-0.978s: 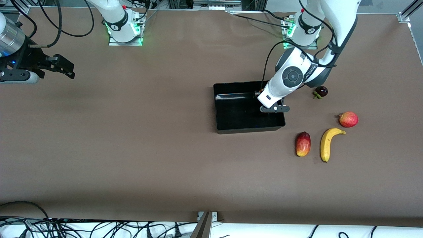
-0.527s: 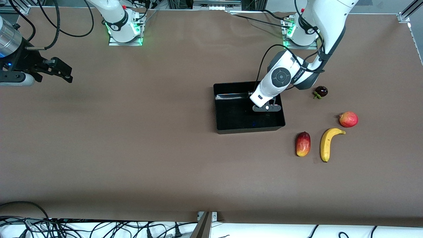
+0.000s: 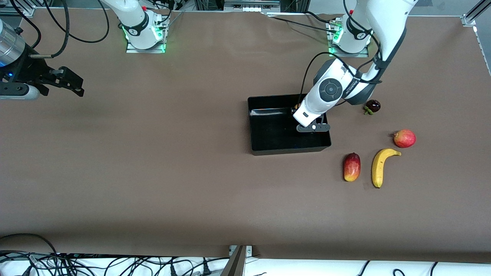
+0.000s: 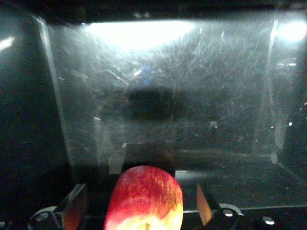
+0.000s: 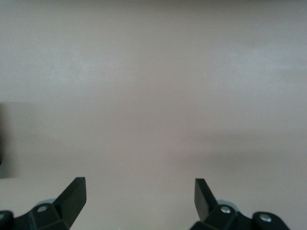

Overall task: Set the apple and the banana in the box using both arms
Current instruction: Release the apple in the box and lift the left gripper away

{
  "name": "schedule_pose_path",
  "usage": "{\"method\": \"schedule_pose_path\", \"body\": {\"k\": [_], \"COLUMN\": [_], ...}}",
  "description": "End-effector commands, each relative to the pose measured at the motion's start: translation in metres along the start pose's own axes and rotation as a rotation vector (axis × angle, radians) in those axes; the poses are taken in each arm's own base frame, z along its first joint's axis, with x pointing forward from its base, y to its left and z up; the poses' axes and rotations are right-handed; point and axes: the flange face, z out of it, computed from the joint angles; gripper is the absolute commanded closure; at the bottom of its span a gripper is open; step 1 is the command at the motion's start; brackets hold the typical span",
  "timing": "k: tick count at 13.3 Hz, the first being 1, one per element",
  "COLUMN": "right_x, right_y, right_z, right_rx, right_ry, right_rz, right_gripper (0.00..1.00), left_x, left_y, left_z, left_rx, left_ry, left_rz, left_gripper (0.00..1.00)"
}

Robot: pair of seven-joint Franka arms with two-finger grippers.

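Observation:
The black box [image 3: 255, 147] stands mid-table. My left gripper [image 4: 140, 211] is down inside it, under the left wrist [image 3: 312, 127], and its jaws are open. The red apple with yellow blotches [image 4: 144, 196] sits between the fingers with a gap on each side, on the box floor [image 4: 192, 96]; a sliver of it shows beside the wrist [image 3: 297, 106]. The yellow banana [image 3: 379, 166] lies on the table nearer the front camera than the box, toward the left arm's end. My right gripper [image 3: 74, 82] is open and empty over bare table at the right arm's end [image 5: 139, 191].
An oval red-yellow fruit [image 3: 351, 166] lies beside the banana. A pinkish-red round fruit [image 3: 404, 138] lies just past the banana's tip. A dark purple fruit [image 3: 372, 106] lies next to the box, close to the left arm's elbow.
My left wrist swung over the box toward the right arm's end, then came partly back. My right gripper shifted a little, then held still. The fruits on the table have not moved.

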Motion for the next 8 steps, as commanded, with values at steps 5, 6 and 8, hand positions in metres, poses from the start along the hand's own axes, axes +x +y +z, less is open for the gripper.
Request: {"method": "schedule_pose_path", "body": {"k": [5, 6, 8], "right_x": [0.002, 0.002, 0.001], "right_y": [-0.001, -0.001, -0.001], "right_z": [-0.004, -0.004, -0.004], "right_rx": [-0.007, -0.007, -0.008], "right_ry": [-0.002, -0.002, -0.004], "right_rz": [0.001, 0.001, 0.001], "right_gripper": [0.00, 0.00, 0.00], "left_x": [0.056, 0.069, 0.100], "left_y": [-0.069, -0.099, -0.158], "left_z": [-0.157, -0.157, -0.145], "left_rx": [0.205, 0.259, 0.269], "left_ry": [0.010, 0.020, 0.012], "left_rz": [0.081, 0.153, 0.283], "left_gripper": [0.00, 0.00, 0.00]}}
